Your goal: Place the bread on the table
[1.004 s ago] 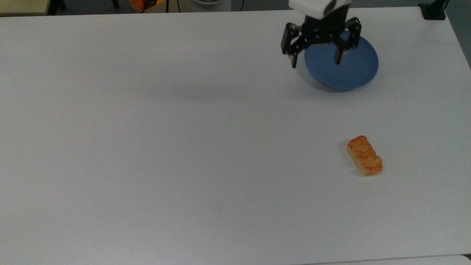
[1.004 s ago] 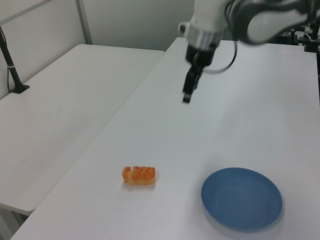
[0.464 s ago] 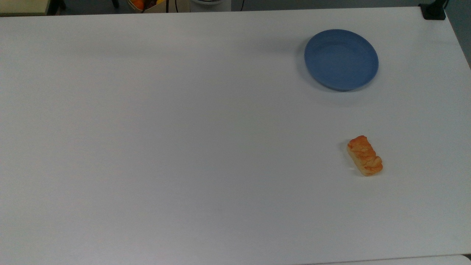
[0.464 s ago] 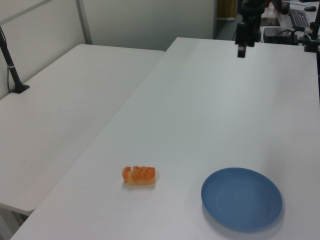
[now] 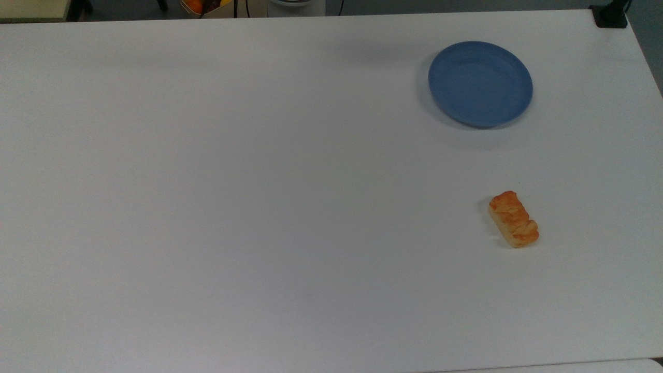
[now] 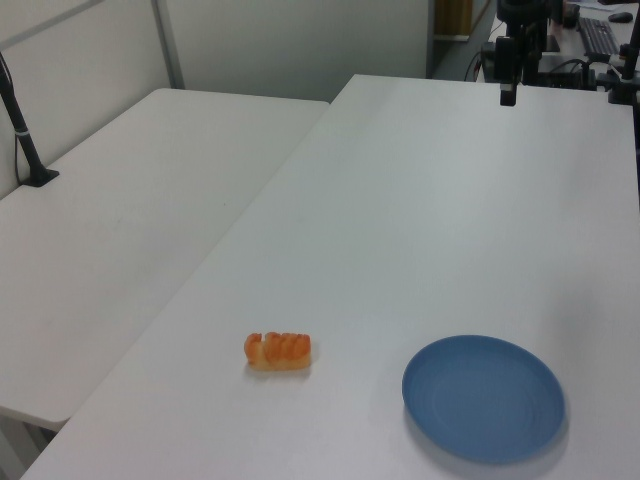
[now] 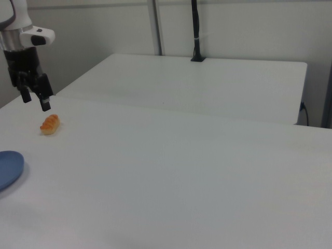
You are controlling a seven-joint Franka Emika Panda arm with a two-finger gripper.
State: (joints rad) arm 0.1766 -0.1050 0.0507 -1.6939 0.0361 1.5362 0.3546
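Bread (image 5: 514, 219) lies flat on the white table (image 5: 259, 207), near the top view's right edge, well apart from the blue plate (image 5: 480, 84) toward the far right corner. Wide bare tabletop across the top view's left. Gripper (image 7: 35, 97) hangs raised above the table, fingers spread, holding nothing. Second white table (image 6: 120, 230) adjoins.

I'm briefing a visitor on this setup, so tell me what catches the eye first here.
The orange bread stands out, lying alone on the white table toward the top view's lower right. A blue plate sits apart from it, at the top view's upper right, with nothing on it. In the right view the end effector hangs open above the table, holding nothing.
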